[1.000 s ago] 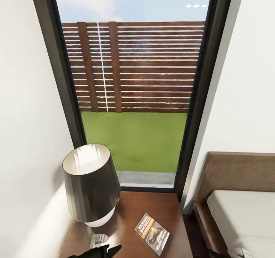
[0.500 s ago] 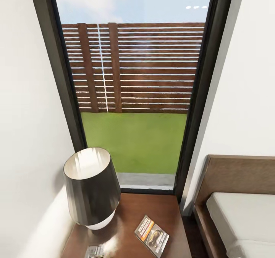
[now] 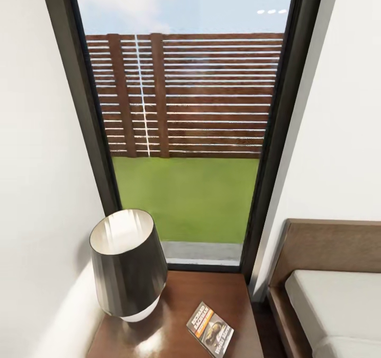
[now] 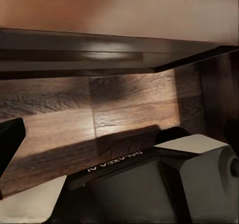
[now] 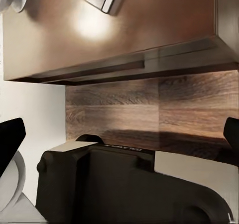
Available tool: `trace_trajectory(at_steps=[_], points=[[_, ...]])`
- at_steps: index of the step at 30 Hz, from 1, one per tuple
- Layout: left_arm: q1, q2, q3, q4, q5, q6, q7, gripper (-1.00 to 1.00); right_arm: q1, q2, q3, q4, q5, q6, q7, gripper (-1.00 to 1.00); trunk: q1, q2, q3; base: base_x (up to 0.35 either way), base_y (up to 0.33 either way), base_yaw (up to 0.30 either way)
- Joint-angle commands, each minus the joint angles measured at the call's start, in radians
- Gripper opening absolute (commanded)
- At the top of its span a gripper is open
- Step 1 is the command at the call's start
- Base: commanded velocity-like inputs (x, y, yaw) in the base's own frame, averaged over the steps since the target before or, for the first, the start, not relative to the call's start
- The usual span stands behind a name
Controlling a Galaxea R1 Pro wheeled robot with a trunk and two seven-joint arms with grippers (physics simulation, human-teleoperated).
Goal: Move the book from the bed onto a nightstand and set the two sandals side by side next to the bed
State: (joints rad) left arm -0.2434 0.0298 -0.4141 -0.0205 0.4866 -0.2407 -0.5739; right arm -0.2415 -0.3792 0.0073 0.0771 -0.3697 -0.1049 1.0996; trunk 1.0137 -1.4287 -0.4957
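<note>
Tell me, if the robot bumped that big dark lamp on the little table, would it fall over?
Probably it would wobble. The dark cone-shaped lamp looks wide at its shade and narrower at its white base, so it seems top-heavy. The glossy reddish-brown wooden nightstand looks smooth, so a low push might slide it rather than tip it.

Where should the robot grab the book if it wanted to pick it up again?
Probably by the near corner of the book, coming from above at the nightstand's front edge. It lies flat and thin, so fingers need an edge to pinch; the lamp crowds the far left side.
</note>
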Motion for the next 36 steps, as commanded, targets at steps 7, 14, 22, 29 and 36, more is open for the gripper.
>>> trace_trajectory(at_steps=[7,14,22,29,36], points=[[0.053,-0.008,-0.011,0.001,0.003,-0.009,0.125,1.00,0.006,0.025,0.000,0.005,0.000,-0.010,-0.029,1.00,-0.027,0.049,0.021,0.000,0.000,0.000],[0.070,-0.033,-0.013,0.002,-0.009,-0.007,0.317,1.00,0.007,0.147,0.000,0.004,0.000,-0.009,-0.443,1.00,-0.054,0.098,0.043,0.000,0.000,0.000],[0.096,-0.051,-0.012,0.001,-0.059,-0.005,0.520,1.00,0.007,0.225,0.002,0.004,0.009,-0.008,-0.567,1.00,-0.073,0.133,0.059,0.000,0.000,0.000],[0.099,-0.057,-0.012,0.001,-0.064,-0.006,0.530,1.00,0.007,0.229,0.002,0.003,0.060,-0.007,-0.572,1.00,-0.073,0.133,0.059,0.000,0.000,0.000],[0.099,-0.057,-0.012,0.001,-0.063,-0.006,0.531,1.00,0.007,0.229,0.002,0.003,0.067,-0.007,-0.573,1.00,-0.073,0.133,0.059,0.000,0.000,0.000]])
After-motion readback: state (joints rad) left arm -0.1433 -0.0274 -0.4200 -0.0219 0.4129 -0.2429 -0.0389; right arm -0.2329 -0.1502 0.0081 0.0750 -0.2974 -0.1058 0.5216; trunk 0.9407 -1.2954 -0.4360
